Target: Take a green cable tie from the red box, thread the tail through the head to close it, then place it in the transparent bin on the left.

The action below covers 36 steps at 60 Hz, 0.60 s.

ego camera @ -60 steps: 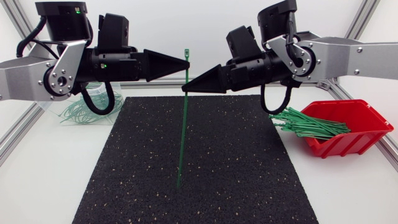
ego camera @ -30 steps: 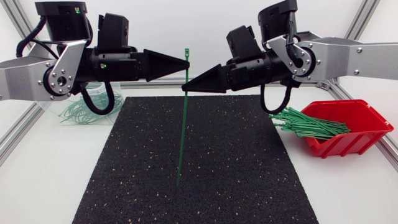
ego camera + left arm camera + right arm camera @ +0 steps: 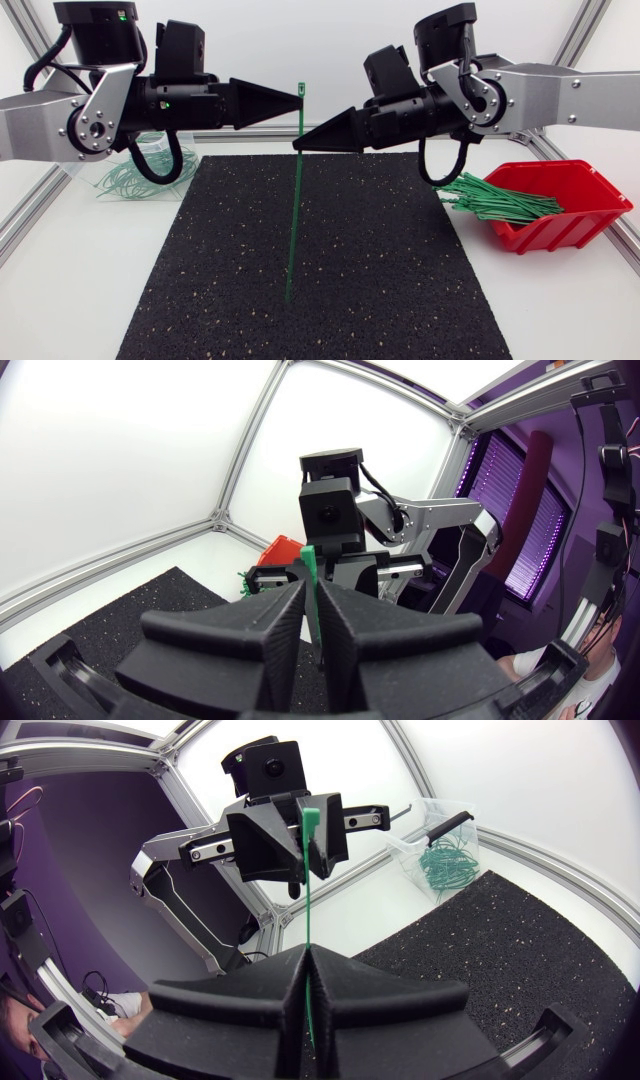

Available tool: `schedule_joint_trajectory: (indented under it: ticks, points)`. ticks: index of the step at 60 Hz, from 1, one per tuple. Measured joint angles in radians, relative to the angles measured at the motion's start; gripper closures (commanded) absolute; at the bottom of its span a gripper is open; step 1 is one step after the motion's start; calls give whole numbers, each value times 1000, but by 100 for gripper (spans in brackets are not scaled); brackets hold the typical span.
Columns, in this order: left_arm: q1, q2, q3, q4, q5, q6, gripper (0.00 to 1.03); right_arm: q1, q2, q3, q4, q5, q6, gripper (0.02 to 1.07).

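Axis: we hold the cable tie [image 3: 294, 215] upright over the mat [image 3: 420, 280], with its head [image 3: 301, 89] uppermost and its tail [image 3: 288, 290] hanging toward the mat; we cannot tell if the tip touches.
Left gripper [image 3: 299, 98]: closed on the strap just under the head.
Right gripper [image 3: 297, 144]: closed on the strap just below, from the opposite side.
Coming move: we judge the tail must rise to the head; it lies well below both jaws, with our right arm slightly nearer.
Surroundings: the red box [image 3: 560, 232] of spare ties [image 3: 500, 202] sits well right, and the transparent bin [image 3: 468, 855] is behind our left arm.
Obstruction: only our own fingertips crowd the head.
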Motion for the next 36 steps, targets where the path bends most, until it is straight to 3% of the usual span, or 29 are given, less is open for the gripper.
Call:
schedule_joint_trajectory:
  ticks: [28,36]
  points:
    - [-1,0,0,-2,0,0,94,5,0,0,0,0,0,101]
    - [-2,0,0,-2,0,0,100,5,0,-1,0,0,0,101]
